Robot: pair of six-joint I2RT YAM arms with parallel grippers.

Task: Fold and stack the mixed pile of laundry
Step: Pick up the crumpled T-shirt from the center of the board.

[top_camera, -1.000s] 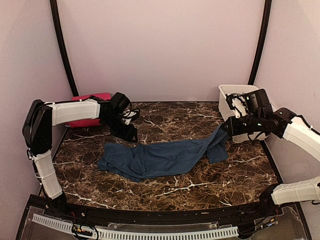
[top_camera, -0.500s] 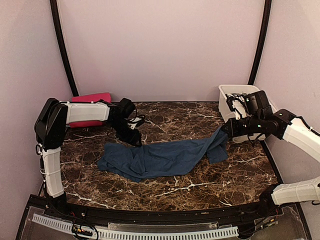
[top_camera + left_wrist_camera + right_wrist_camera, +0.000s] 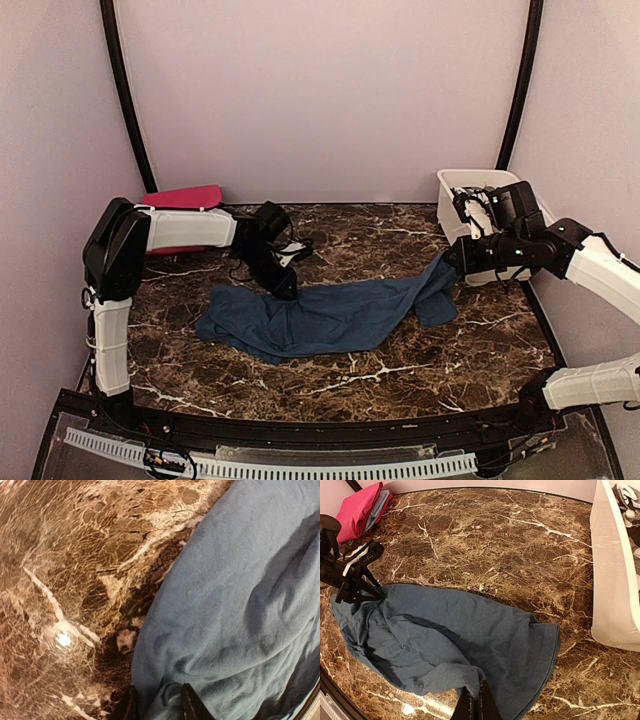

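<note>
A dark navy-blue garment (image 3: pixel 330 315) lies stretched across the marble table (image 3: pixel 400 375), crumpled at its left end. My left gripper (image 3: pixel 283 290) is down on its upper left edge. In the left wrist view, a raised fold of the blue cloth (image 3: pixel 240 605) fills the gap between the fingers of the left gripper (image 3: pixel 157 705). My right gripper (image 3: pixel 450 262) is shut on the garment's right edge and holds it slightly lifted. In the right wrist view, the cloth (image 3: pixel 450 635) bunches up into the right gripper (image 3: pixel 476 702).
A folded magenta-pink garment (image 3: pixel 185 197) lies at the back left corner, with a light blue one (image 3: pixel 380 507) under it. A white tub (image 3: pixel 460 195) stands at the back right, holding grey-and-white patterned cloth (image 3: pixel 627 492). Pale walls enclose the table.
The left arm has swung right and down from near the pink stack onto the garment's upper left edge, and its fingers have narrowed around a fold. The right arm has stayed still.
</note>
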